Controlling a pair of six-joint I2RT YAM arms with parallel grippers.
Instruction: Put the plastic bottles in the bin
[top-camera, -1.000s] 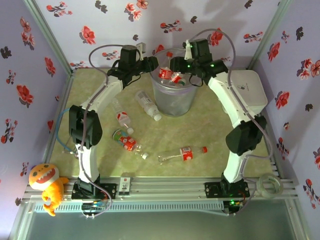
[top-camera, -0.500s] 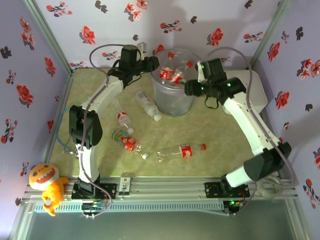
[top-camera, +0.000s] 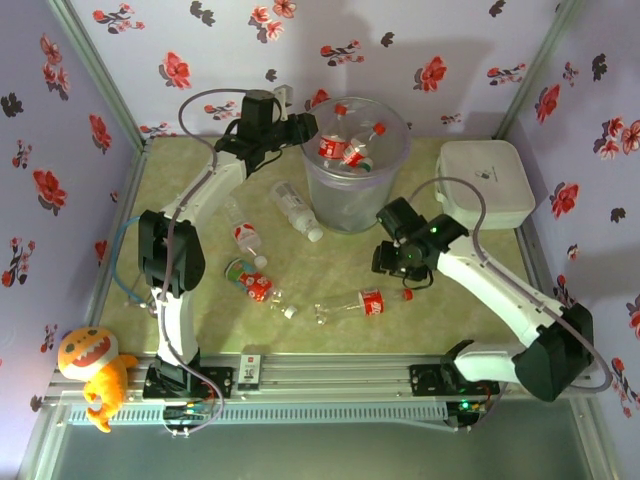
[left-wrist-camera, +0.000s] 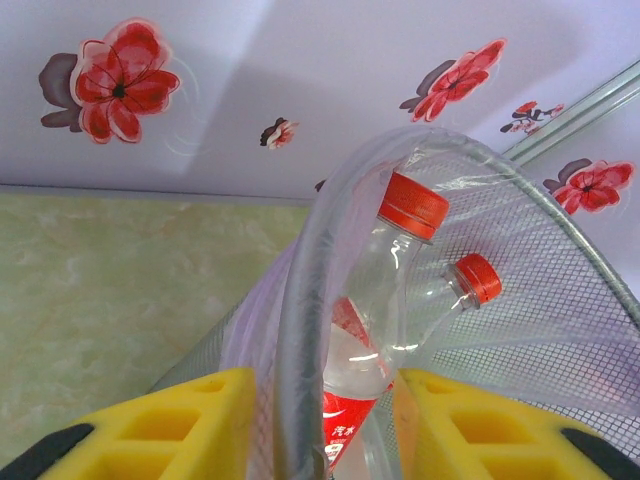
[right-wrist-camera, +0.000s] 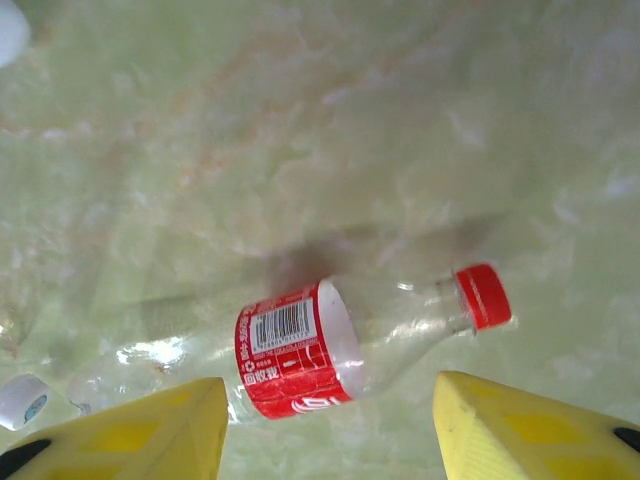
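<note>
Right gripper (right-wrist-camera: 328, 385) hovers over the table (top-camera: 450, 300) in front of the bin (top-camera: 352, 205). Fingers are spread wide with nothing in them.

Directly under it is a red-label bottle (right-wrist-camera: 295, 352), lying flat. Its red cap (right-wrist-camera: 484, 296) points to the robot's right and its base to the left.

Catch: the bottle's long axis runs almost along the line between the two fingers. As they stand they'd close end-to-end on it, not across the body. My read is that the wrist needs roughly a quarter turn before descending. Then pinch at the label band, which looks like the stiffest part.

Left gripper (left-wrist-camera: 325, 380) is up at the bin's left side. Fingers are apart, one outside the wall and one inside. The rim (left-wrist-camera: 300, 300) runs between them with a visible gap on the inner side, so it's straddling, not clamped, and holding nothing.

Other bottles:
- Bottles in the bin (top-camera: 340, 148): a few with red caps.
- White-label bottle (top-camera: 296, 208): on the table, just beside the bin's foot.
- Second bottle (top-camera: 246, 238) and a green-and-red one (top-camera: 248, 280): further out on the left.

Right arm is clearly nearer the target. The other three sit on the left arm's side.
</note>
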